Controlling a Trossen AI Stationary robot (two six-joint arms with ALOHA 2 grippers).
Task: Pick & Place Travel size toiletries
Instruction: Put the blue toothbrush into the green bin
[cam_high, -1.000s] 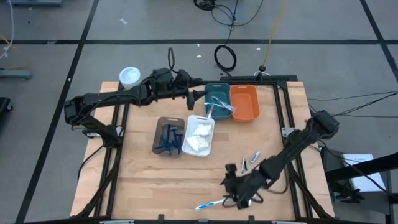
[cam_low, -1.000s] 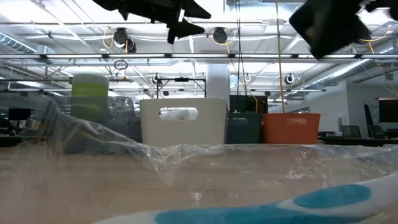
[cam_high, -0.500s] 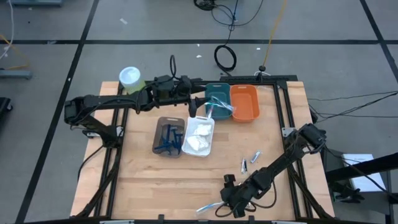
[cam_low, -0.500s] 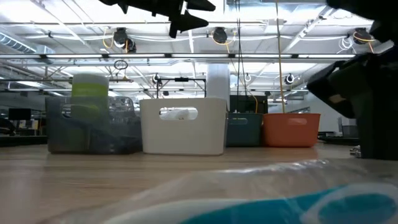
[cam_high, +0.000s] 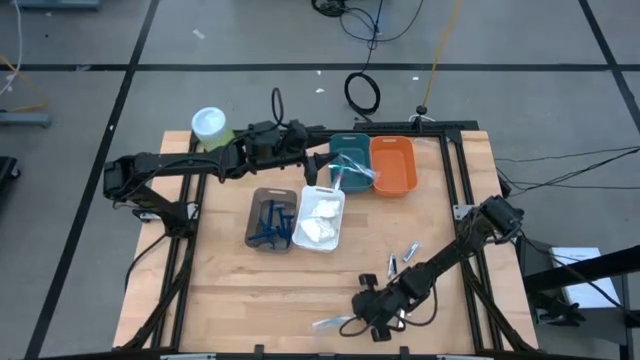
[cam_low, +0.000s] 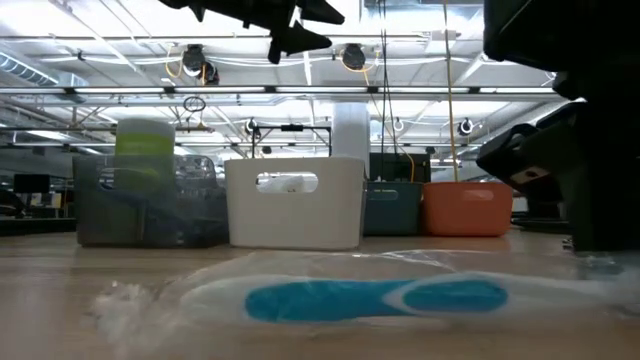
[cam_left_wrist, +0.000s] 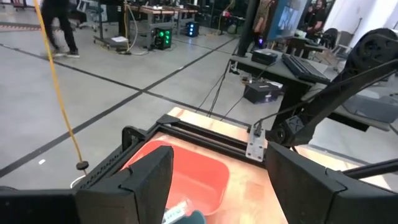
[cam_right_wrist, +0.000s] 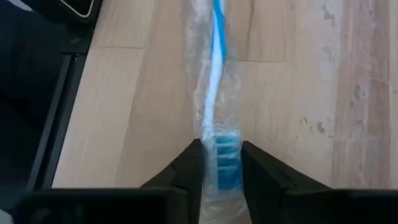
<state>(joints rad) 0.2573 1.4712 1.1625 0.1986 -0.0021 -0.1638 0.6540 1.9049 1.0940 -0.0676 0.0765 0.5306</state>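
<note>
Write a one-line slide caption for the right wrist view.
Right claw closing around a wrapped blue-and-white toothbrush lying on the wooden table.

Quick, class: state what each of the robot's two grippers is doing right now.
Left gripper: open, holding nothing, raised just left of the teal bin.
Right gripper: fingers closed on the wrapped blue toothbrush at the table's front edge.
</note>
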